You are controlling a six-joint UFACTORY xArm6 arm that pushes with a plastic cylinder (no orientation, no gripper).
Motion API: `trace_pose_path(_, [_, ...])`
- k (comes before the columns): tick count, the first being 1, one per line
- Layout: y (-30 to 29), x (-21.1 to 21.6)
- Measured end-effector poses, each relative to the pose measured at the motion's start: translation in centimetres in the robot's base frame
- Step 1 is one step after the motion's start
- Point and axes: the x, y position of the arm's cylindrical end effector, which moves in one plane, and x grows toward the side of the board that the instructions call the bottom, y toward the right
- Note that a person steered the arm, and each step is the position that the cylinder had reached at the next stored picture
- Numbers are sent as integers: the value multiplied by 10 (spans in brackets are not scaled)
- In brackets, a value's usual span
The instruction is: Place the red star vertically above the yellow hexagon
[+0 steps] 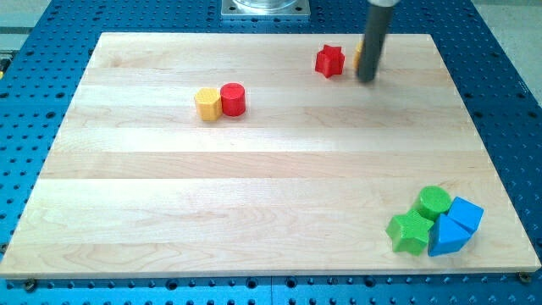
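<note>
The red star (330,61) lies near the view's top, right of centre. My tip (366,80) is just to the star's right and slightly below it, apart from it. A yellow-orange block (359,57) is mostly hidden behind the rod, so its shape cannot be told. The yellow hexagon (207,104) lies left of centre in the upper part of the board, touching a red cylinder (233,99) on its right.
At the view's bottom right sits a cluster: a green cylinder (434,202), a green star (410,231), a blue cube (465,214) and a blue triangular block (445,238). The wooden board (254,195) lies on a blue perforated table (34,34).
</note>
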Motion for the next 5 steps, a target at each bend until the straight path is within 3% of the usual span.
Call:
trace_pose_path(1, [51, -32])
trace_pose_path(2, [-8, -45])
trace_pose_path(5, [-233, 5])
